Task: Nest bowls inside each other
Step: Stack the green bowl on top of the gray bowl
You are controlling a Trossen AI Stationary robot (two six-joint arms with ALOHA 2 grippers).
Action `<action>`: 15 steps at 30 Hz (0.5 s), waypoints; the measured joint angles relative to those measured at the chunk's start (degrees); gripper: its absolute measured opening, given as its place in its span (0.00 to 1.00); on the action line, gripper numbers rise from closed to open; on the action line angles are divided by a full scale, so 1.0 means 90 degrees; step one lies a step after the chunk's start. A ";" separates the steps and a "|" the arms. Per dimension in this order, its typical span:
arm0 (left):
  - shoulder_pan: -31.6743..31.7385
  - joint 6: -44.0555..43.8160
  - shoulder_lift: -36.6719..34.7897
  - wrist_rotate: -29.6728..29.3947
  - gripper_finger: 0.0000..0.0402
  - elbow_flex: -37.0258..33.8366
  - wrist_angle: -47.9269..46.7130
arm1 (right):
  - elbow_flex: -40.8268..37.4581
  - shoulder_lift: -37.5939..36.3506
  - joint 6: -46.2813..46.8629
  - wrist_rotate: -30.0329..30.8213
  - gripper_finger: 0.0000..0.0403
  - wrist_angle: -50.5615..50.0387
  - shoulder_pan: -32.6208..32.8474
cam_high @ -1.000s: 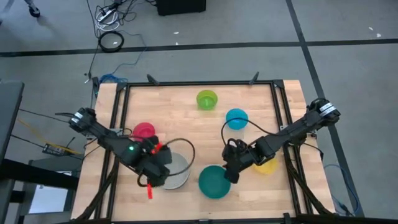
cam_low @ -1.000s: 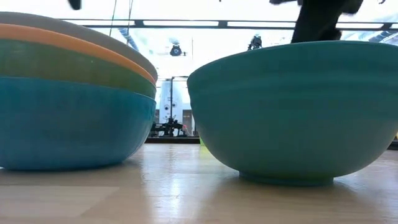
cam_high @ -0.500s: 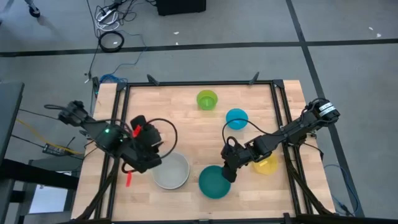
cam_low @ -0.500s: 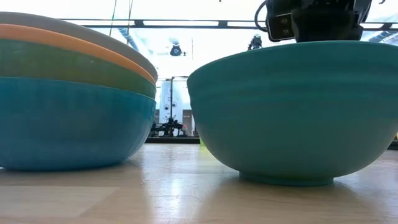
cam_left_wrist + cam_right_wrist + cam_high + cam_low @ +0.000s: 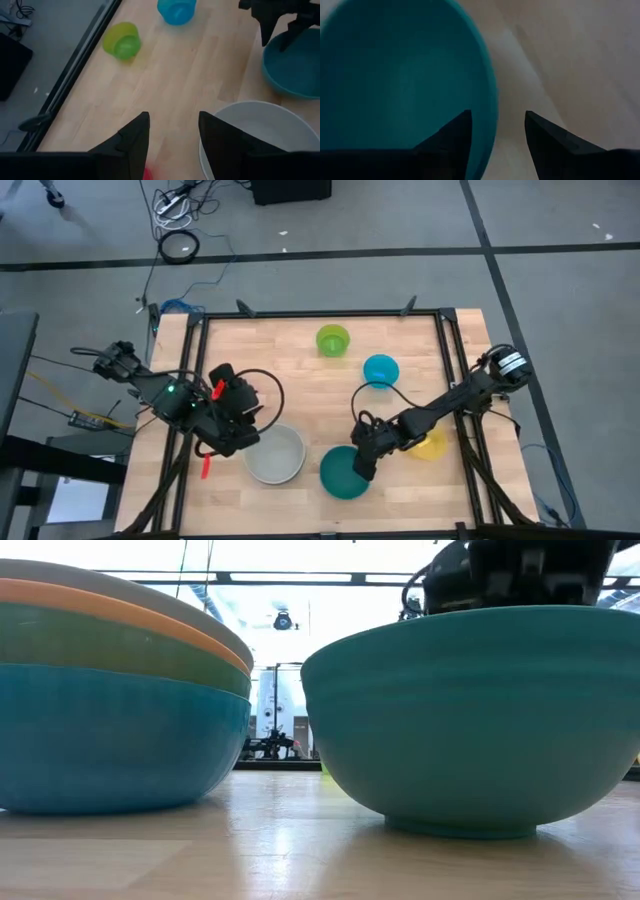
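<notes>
High view showed the round teal plastic bowl [image 5: 344, 474] at the near edge of the pale wood-plank table [image 5: 300, 395], with the right gripper [image 5: 362, 467] spread open astride its rim, one dark finger over the hollow and one outside it. A second earlier that gripper had been a little farther back, beside the bowl; it had since come down over the rim. Just left sat the stack of nested bowls, its smooth grey plastic bowl [image 5: 275, 455] uppermost; at table height the stack showed grey, orange and dark green rims above a blue outer bowl [image 5: 110, 735]. The left gripper [image 5: 232, 420], jaws apart and empty, hovered beside the stack's far left edge, having drawn back from over it within the past second and then held its place. A small yellow plastic bowl [image 5: 430, 446] lay partly hidden under the right arm. Farther back stood a small cyan plastic bowl [image 5: 380, 370], and beyond it a lime green plastic bowl [image 5: 333, 340] near the black metal frame [image 5: 320, 313].
</notes>
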 joint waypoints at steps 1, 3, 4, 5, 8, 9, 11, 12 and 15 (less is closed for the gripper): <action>0.0000 -0.0002 0.0000 0.0000 0.45 0.0000 0.0000 | 0.0000 0.0077 -0.0013 0.0060 0.42 0.0022 0.0000; 0.0000 -0.0002 0.0000 0.0000 0.45 0.0000 -0.0012 | 0.0000 0.0172 -0.0071 0.0099 0.39 0.0057 -0.0004; 0.0000 -0.0002 0.0000 -0.0002 0.45 0.0000 -0.0010 | -0.0002 0.0175 -0.0118 0.0129 0.37 0.0019 -0.0006; 0.0000 -0.0002 0.0000 -0.0001 0.45 0.0000 -0.0012 | -0.0002 0.0162 -0.0172 0.0143 0.34 0.0034 -0.0033; 0.0000 -0.0016 0.0000 0.0002 0.45 0.0000 -0.0042 | -0.0002 0.0012 -0.0419 0.0143 0.18 -0.0009 -0.0083; 0.0000 -0.0025 0.0000 0.0002 0.45 0.0000 -0.0096 | -0.0002 -0.0069 -0.0505 0.0148 0.10 0.0027 -0.0097; -0.0005 -0.0161 0.0002 0.0021 0.45 0.0000 -0.0350 | 0.0000 -0.0263 -0.0699 0.0167 0.03 -0.0010 -0.0118; -0.0005 -0.0287 0.0002 0.0032 0.45 0.0000 -0.0557 | 0.0000 -0.0364 -0.0708 0.0168 0.03 -0.0019 -0.0134; -0.0005 -0.0591 -0.0006 0.0053 0.45 -0.0046 -0.0878 | 0.0000 -0.0756 -0.0861 0.0229 0.01 -0.0006 -0.0185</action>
